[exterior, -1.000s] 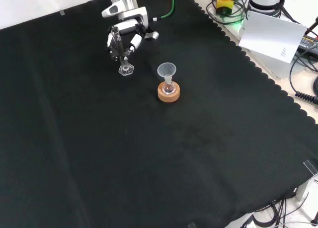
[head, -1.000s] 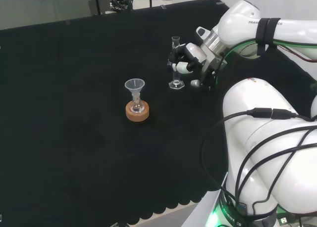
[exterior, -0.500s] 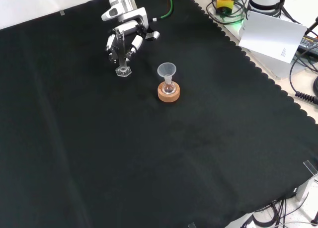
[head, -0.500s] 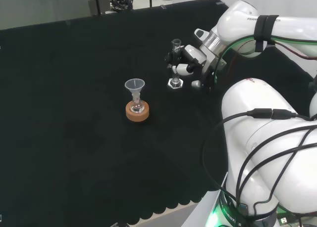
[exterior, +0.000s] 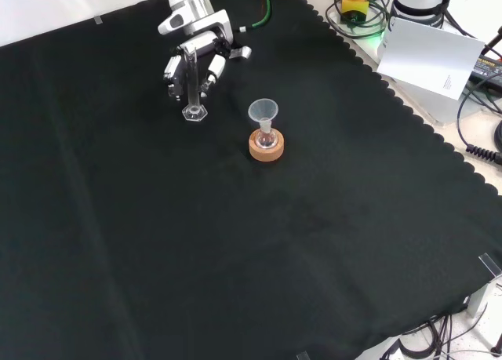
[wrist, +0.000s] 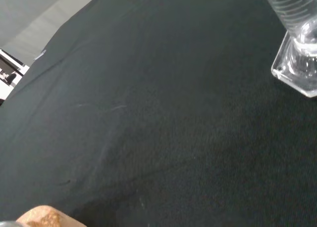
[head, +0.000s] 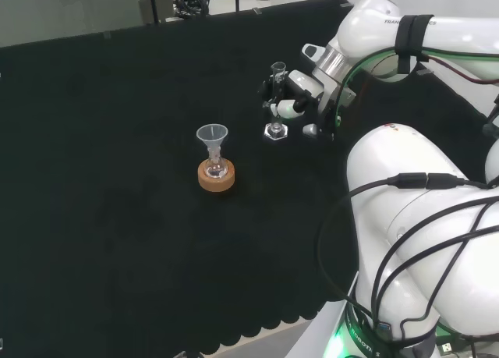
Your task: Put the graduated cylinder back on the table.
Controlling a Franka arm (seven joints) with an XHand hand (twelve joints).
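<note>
Wrist view's edge cuts off the graduated cylinder (wrist: 297,54).

Bench (exterior: 235,258) covered by black cloth (head: 117,217) with scalloped edge. Grey wall (head: 62,7) seen beyond far edge in head view. Cables (exterior: 478,101) and white sheet (exterior: 427,58) laid beside bench in front view.

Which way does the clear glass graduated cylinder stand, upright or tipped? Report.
Upright: the clear glass graduated cylinder rises straight from its base on the black cloth.
</note>
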